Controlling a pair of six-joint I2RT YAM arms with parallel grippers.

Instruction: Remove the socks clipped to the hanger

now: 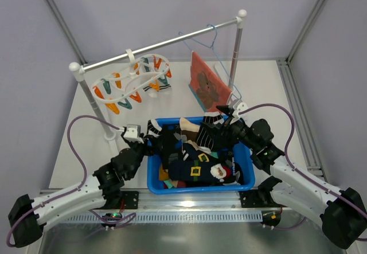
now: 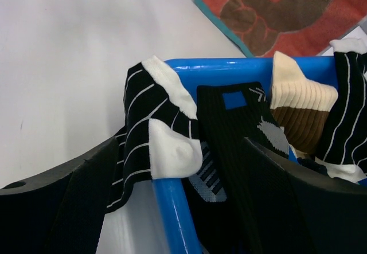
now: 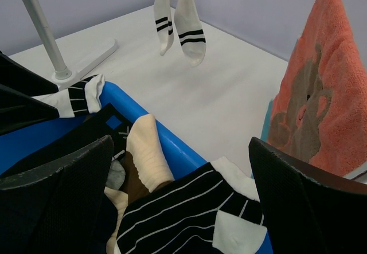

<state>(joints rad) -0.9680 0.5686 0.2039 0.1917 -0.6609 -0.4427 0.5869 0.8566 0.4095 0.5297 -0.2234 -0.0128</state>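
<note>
The hanger [image 1: 133,82] hangs on the rail [image 1: 172,40] at approx. 11 o'clock of the bench [image 1: 269,93], w/ white socks [image 1: 156,86] clipped at its 3 o'clock side. Left pincer [image 2: 180,151] has fingers apart at the blue tub's [image 1: 153,180] 10 o'clock corner. Right pincer [image 3: 180,151] is also apart, at 2 o'clock.

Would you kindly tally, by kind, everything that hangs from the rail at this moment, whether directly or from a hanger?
Peg hanger: 1
Wire coat hanger: 1
Bear-print cloth: 1
Clipped socks: 2, white with black stripes
Total: 5
</note>
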